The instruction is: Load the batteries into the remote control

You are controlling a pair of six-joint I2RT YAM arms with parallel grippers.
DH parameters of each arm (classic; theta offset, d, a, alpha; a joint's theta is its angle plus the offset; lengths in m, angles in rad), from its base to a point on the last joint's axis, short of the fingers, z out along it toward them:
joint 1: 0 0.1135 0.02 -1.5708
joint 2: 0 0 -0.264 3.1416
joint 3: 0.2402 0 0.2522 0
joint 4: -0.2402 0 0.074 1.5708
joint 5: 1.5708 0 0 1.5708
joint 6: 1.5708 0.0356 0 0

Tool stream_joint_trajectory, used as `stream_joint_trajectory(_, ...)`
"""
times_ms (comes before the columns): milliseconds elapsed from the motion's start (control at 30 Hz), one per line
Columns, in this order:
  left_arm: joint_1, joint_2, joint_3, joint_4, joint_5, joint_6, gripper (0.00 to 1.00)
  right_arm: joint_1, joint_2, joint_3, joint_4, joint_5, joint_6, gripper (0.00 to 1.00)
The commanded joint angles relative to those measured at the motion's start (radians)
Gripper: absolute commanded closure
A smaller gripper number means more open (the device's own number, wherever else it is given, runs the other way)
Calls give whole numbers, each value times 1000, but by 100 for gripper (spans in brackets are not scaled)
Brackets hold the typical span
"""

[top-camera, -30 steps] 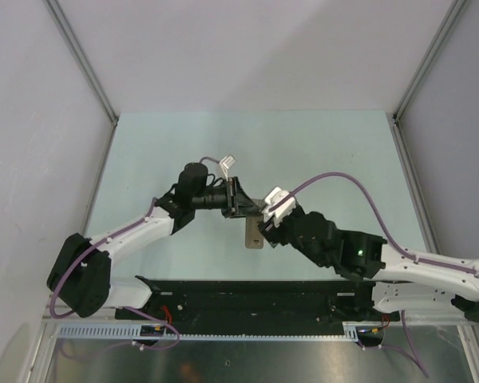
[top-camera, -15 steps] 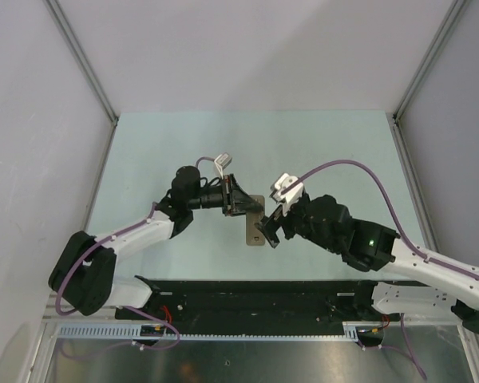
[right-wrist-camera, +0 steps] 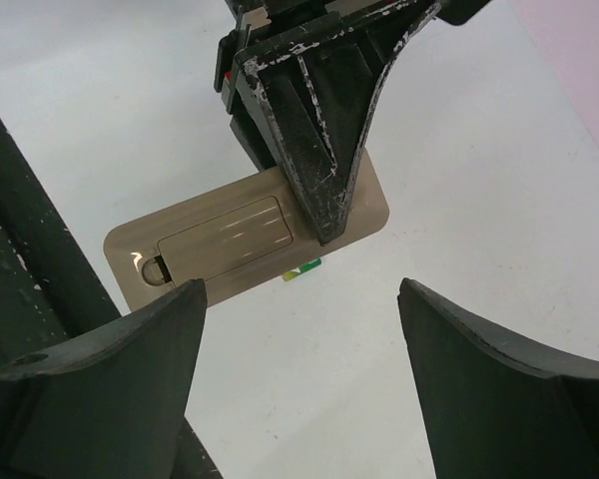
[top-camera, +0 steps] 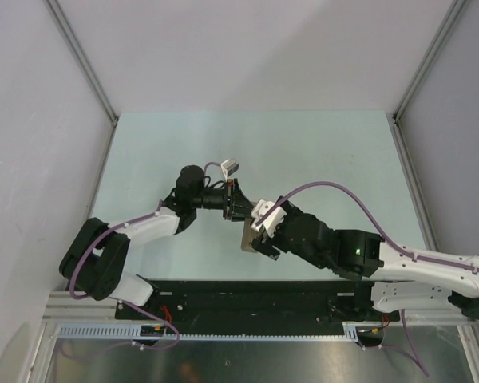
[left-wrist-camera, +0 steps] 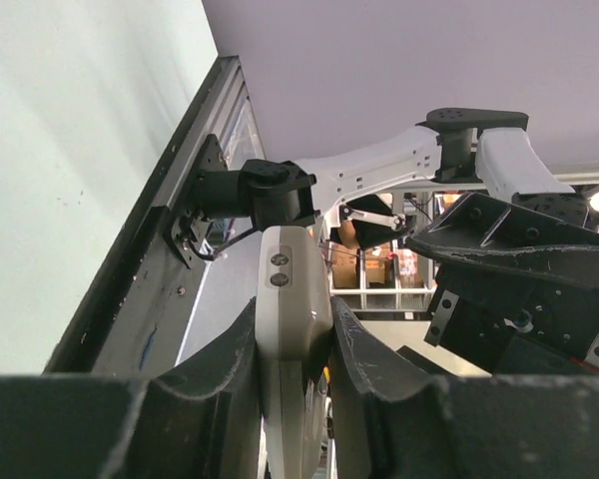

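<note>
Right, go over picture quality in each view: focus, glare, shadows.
Top external: even, soft light, everything sharp, only faint shadows on the table. Left wrist: the remote control is fairly crisp, while the left gripper's fingers clamping it look dark and soft, with bright clutter behind. Right wrist: the remote's back is sharp, with light streaks on its ribbed panel; the open right gripper is blurred.

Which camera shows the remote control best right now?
The right wrist view: the remote control shows most of its pale back and battery cover. The left wrist view shows only a narrow end pinched in the left gripper; the top view shows just a sliver of it.
</note>
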Motion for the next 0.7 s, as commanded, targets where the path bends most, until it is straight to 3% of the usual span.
stream_joint_trajectory(0,4,-1,26,46,54,-49,100,21,13,46,0,46,-54,19)
stream_joint_trajectory(300,4,5,29,37,46,-69,100,62,32,43,34,-16,-72,27)
stream_joint_trajectory(667,-5,-1,29,8,31,-57,100,96,67,43,49,-18,-80,27)
